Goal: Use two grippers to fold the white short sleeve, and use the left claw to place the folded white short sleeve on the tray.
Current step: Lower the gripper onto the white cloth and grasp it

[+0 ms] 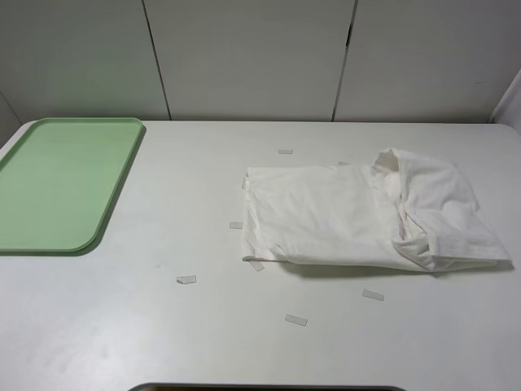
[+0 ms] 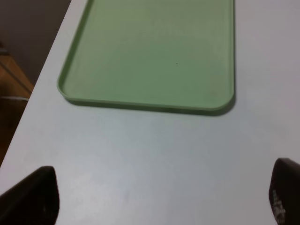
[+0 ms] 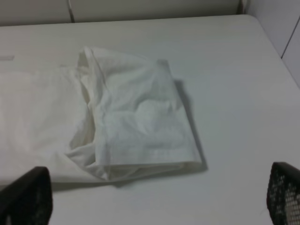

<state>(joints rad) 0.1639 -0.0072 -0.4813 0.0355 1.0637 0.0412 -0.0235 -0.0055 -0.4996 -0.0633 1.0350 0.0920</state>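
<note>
The white short sleeve (image 1: 366, 213) lies partly folded on the white table, right of centre, with its right part bunched over. It also shows in the right wrist view (image 3: 117, 122). The pale green tray (image 1: 57, 183) lies empty at the far left; the left wrist view shows its near rim (image 2: 150, 105). Neither arm shows in the exterior high view. My left gripper (image 2: 164, 197) is open above bare table in front of the tray. My right gripper (image 3: 159, 197) is open above the table, near the shirt's bunched end. Both hold nothing.
Several small white tape scraps (image 1: 186, 279) lie on the table around the shirt. The table's left edge (image 2: 35, 93) runs close beside the tray. A white panelled wall (image 1: 260, 57) stands behind the table.
</note>
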